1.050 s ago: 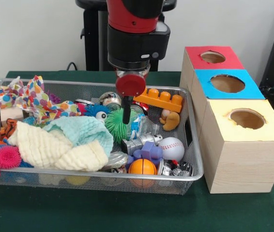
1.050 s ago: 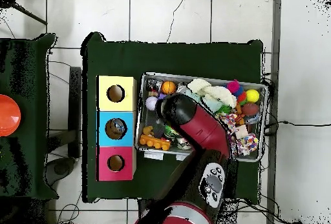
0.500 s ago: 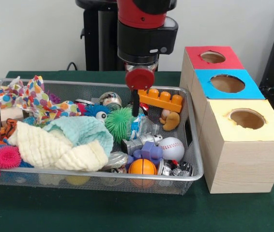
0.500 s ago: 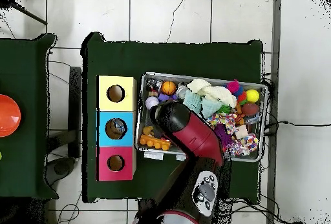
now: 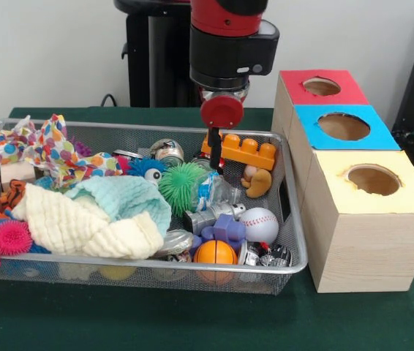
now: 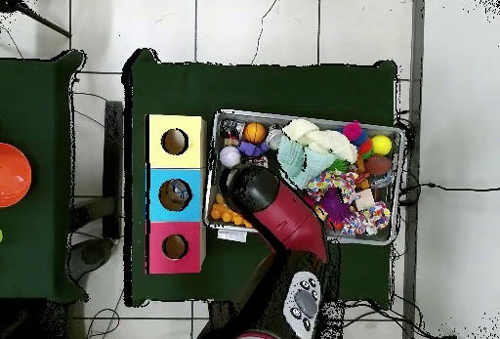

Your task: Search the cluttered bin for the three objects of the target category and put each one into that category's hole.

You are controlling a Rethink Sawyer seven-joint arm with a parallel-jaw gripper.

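In the far right part of the wire-mesh bin (image 5: 295,247), close to the far wall and near the red-topped box (image 5: 292,86): an orange plastic building block (image 5: 247,152), bright and glossy, long and low, with a row of round studs along its top. Lying flat, studs up, long axis left to right across the front view and roughly along the bin's far wall, right end a little nearer the camera and lower. From overhead, only partly seen (image 6: 231,215) past the arm, at the bin edge that faces the blue-topped box (image 6: 175,194). Directly at the block's left end, hanging down from the red and black arm: the gripper (image 5: 213,142), tip lower than the studs in the front view. Cannot tell from either view whether open or closed, nor whether touching the block. Just in front of the block, a small brown figure (image 5: 257,180); to its left, a green spiky ball (image 5: 180,184). Nearer the camera, a baseball (image 5: 259,224) and a small orange basketball (image 5: 215,253) against the front wall. Filling the bin's left half, a cream cloth (image 5: 83,228) under a mint cloth (image 5: 128,201), with dotted fabric (image 5: 53,151) behind. Beside the bin on the right, in a row with the red and blue ones, a yellow-topped box (image 5: 331,186), each with a round hole in its top.
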